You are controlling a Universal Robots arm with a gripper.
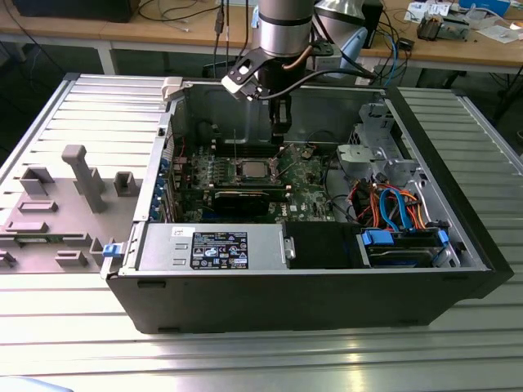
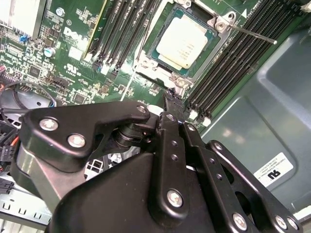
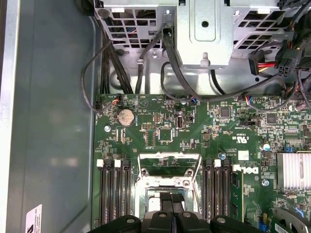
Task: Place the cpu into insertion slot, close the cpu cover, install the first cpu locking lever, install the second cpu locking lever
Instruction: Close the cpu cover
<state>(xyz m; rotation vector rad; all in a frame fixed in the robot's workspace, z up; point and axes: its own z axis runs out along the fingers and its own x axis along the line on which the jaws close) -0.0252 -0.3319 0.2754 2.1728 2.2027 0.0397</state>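
Note:
The cpu (image 2: 183,41), a flat square chip with a silver-grey top, lies in the insertion slot (image 1: 249,169) on the green motherboard. The silvery cpu cover (image 2: 214,48) stands open, tilted up off the chip. A thin metal locking lever (image 2: 252,35) sticks out from one corner of the socket, off the board. My gripper (image 1: 279,135) hangs just above the socket's edge on the exterior view's right. Its black fingertips (image 2: 171,97) are pressed together with nothing between them, and in the first wrist view the gripper (image 3: 171,198) hovers over the socket (image 3: 170,182).
The motherboard sits in an open black computer case (image 1: 310,286) on a slatted metal table. Black memory slots (image 3: 114,194) flank the socket. A drive cage (image 1: 368,155) with coloured cables (image 1: 392,208) stands at the exterior view's right, and a power supply (image 1: 212,249) sits at the front.

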